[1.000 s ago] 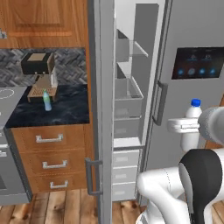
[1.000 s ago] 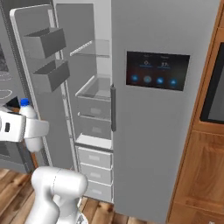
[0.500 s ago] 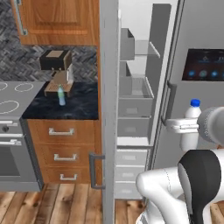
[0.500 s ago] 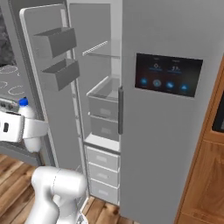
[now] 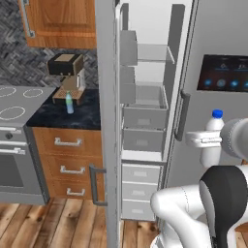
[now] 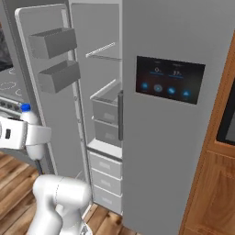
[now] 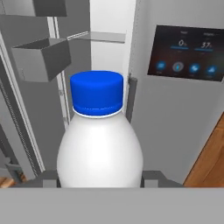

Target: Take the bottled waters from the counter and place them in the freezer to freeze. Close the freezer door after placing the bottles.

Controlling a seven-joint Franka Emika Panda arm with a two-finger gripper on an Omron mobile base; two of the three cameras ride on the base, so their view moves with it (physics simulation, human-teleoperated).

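The gripper [image 7: 100, 179] is clamped on the white bottle [image 7: 100, 148], whose blue cap [image 7: 96, 93] rises upright at the centre of the hand view. In the left base view that bottle [image 5: 212, 138] sits at mid right, before the grey door with the blue-lit panel [image 5: 223, 80]. The freezer [image 5: 145, 116] stands open at centre, its door [image 5: 107, 121] swung out. At the left, the green-capped bottle [image 5: 69, 102] stands on the counter [image 5: 68, 115].

The freezer door [image 6: 43, 92] stands swung open on the left, two grey bins on its inner face. Beside it the freezer [image 6: 103, 105] shows white shelves and grey drawers. Low at the left, the pincer [image 6: 34, 137] clasps the white bottle [image 6: 28, 118], blue cap up, near the door
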